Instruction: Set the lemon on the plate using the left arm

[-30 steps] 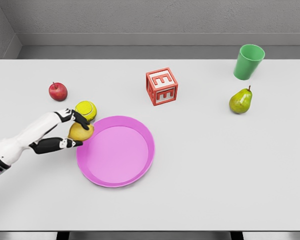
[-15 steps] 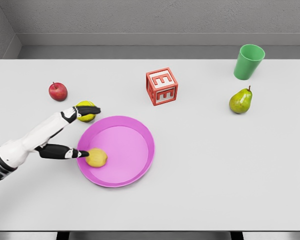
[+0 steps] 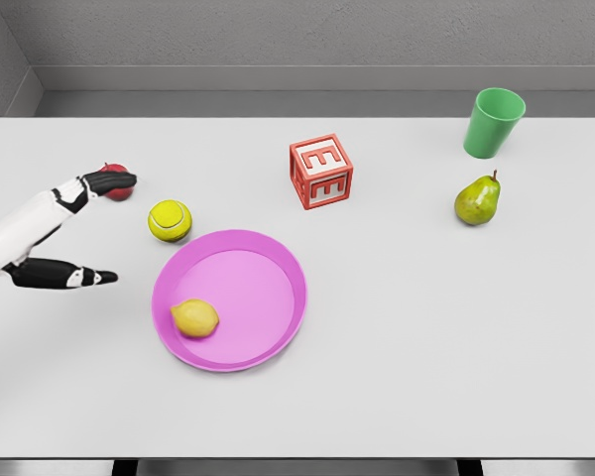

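Note:
The yellow lemon (image 3: 194, 318) lies inside the pink plate (image 3: 268, 258), near its left front rim. My left hand (image 3: 107, 228) is off to the left of the plate, well apart from the lemon, its fingers spread wide and holding nothing. One dark fingertip (image 3: 119, 179) reaches over the red apple, the thumb (image 3: 89, 278) points right lower down. The right arm does not show.
A red apple (image 3: 117, 193) sits partly hidden behind my upper finger. A yellow tennis ball (image 3: 170, 220) lies just beyond the plate's left rim. A red letter block (image 3: 321, 171) stands mid-table, a green pear (image 3: 477, 200) and green cup (image 3: 494, 123) at the right back.
The hand let go of the lemon, which dropped onto the plate. The hand then opened and drew back to the left, away from the plate.

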{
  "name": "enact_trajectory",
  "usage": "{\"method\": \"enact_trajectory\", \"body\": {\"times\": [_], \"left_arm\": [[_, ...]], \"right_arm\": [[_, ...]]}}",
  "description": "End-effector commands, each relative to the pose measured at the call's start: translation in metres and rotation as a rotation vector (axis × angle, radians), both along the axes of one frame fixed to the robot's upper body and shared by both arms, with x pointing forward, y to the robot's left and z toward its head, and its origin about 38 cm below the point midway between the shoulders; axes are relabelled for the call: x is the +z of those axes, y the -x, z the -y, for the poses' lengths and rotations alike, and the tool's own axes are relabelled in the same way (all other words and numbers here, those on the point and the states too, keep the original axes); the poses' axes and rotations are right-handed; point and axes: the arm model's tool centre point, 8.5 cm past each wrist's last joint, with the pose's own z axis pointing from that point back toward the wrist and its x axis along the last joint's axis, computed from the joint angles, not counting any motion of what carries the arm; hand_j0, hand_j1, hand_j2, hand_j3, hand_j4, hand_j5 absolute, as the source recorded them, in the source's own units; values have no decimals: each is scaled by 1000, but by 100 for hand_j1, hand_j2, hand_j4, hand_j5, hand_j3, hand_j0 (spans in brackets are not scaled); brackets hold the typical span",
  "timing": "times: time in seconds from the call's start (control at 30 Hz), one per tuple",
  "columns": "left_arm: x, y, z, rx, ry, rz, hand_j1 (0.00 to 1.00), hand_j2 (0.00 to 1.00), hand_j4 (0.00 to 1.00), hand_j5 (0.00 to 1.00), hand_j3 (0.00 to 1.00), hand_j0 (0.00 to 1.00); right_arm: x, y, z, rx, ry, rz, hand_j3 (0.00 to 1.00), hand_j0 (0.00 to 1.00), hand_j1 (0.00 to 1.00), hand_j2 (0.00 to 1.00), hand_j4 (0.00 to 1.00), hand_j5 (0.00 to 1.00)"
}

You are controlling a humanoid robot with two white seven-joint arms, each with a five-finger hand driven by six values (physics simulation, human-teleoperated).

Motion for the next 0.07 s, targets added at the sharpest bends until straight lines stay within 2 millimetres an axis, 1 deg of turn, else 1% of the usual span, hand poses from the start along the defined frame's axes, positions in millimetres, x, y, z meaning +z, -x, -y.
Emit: {"method": "enact_trajectory", "body": {"times": [0.0,0.03], "left_arm": [[2,-1,-3,7,4,0,100,100,100,100,100,100],[1,-1,-3,7,2,1,100,100,100,100,100,100]], "right_arm": [[0,0,0,-1,0,0,100,100,100,100,100,100],[0,0,0,0,0,0,100,100,100,100,100,100]]}}
